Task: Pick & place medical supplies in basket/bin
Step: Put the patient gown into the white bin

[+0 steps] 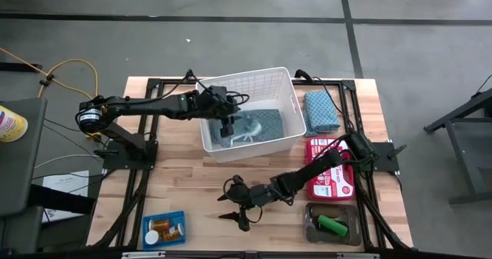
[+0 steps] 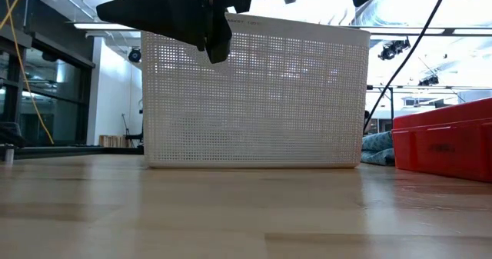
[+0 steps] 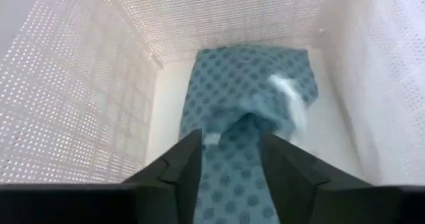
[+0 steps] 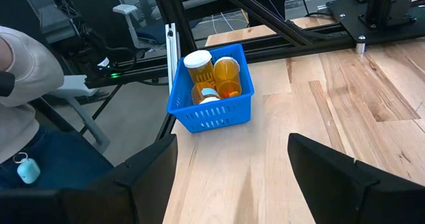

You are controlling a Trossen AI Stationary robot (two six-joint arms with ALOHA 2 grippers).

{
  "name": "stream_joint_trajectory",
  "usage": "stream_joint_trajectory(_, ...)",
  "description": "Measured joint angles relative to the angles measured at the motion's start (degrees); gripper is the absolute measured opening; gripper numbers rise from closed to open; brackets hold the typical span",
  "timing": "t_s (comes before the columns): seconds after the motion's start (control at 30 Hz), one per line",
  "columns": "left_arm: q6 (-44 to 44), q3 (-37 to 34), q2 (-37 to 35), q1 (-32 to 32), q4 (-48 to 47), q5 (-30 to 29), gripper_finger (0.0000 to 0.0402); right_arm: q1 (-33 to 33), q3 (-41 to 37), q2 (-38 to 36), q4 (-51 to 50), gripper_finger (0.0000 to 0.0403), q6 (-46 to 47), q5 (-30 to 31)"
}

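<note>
A grey floor lies around the wooden tabletop (image 1: 192,182). The big white basket (image 1: 288,97) sits near the far middle, and one teal cloth (image 3: 246,111) lies crumpled inside it. The left pincer (image 1: 228,126) reaches down into the basket over that cloth. Its fingers (image 3: 182,167) are partly apart with cloth showing between them, and I cannot tell if they grip it. A second teal cloth (image 1: 320,110) lies folded just beside the basket's right wall. A red case (image 1: 330,174) lies near it. The small blue tray (image 4: 212,114) at the front left corner holds orange pill bottles (image 4: 228,74). The grey tray (image 1: 330,225) at the front right holds a green piece (image 1: 335,227). The right pincer (image 1: 233,210) hangs well above bare wood near the front, open and holding nothing. A person's sleeve (image 4: 23,71) shows beyond the edge.
</note>
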Motion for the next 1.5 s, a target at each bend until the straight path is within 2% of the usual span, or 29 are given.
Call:
stream_joint_trajectory(0.13,-0.02,0.00,0.00,0.00,-0.01,0.38,0.0170,0.00,0.00,0.00,0.00,0.0274,-0.01,-0.02)
stream_joint_trajectory(0.3,1.68,-0.02,-0.74,0.00,-0.32,0.18,0.0175,0.00,0.00,0.00,0.00,0.0274,-0.01,0.00)
stream_joint_trajectory(0.57,1.44,0.39,-8.82,-1.19,-1.21,-0.74,0.0175,-0.02,0.00,0.00,0.00,0.0274,0.00,0.00)
stream_joint_trajectory(1.17,-4.51,0.44,-26.10,-13.59,-9.32,-0.67,0.0175,0.00,0.00,0.00,0.00,0.0274,-0.01,0.00)
stream_joint_trajectory(1.5,-5.16,0.44,-27.31,-17.12,-12.59,-0.70,0.0175,0.00,0.00,0.00,0.00,0.0274,-0.01,0.00)
